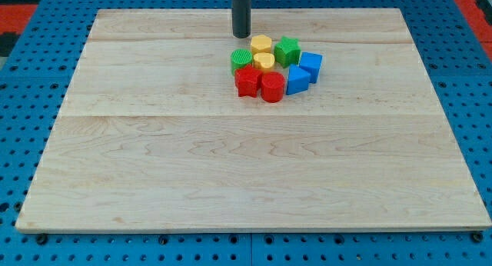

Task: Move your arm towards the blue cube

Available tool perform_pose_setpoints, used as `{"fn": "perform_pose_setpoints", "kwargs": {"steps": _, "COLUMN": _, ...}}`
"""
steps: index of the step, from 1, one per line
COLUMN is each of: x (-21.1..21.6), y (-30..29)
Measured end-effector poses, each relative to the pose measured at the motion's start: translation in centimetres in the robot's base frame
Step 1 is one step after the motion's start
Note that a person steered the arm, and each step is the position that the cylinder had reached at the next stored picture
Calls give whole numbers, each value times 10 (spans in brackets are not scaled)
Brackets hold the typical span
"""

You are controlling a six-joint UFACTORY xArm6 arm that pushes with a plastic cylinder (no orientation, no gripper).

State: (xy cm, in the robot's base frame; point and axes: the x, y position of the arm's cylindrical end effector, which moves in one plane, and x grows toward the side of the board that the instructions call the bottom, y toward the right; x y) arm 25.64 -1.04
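Note:
The blue cube (311, 64) sits at the right end of a tight cluster of blocks near the view's top centre. A second blue block (297, 81), wedge-like, lies just below and left of it. My tip (241, 35) is the lower end of a dark rod coming down from the view's top. It stands on the board up and left of the cluster, well left of the blue cube, touching no block.
The cluster also holds a yellow hexagon (261, 44), a yellow heart-like block (264, 61), a green star-like block (287, 51), a green round block (241, 61), a red star-like block (247, 81) and a red cylinder (272, 88). The wooden board (231, 166) lies on a blue pegboard.

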Motion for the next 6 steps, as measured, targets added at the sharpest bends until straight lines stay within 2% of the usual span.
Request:
{"fn": "perform_pose_setpoints", "kwargs": {"steps": 1, "x": 0, "y": 0}}
{"fn": "perform_pose_setpoints", "kwargs": {"steps": 2, "x": -14, "y": 24}}
{"fn": "perform_pose_setpoints", "kwargs": {"steps": 3, "x": -10, "y": 128}}
{"fn": "perform_pose_setpoints", "kwargs": {"steps": 4, "x": 67, "y": 164}}
{"fn": "perform_pose_setpoints", "kwargs": {"steps": 5, "x": 67, "y": 110}}
{"fn": "perform_pose_setpoints", "kwargs": {"steps": 6, "x": 35, "y": 60}}
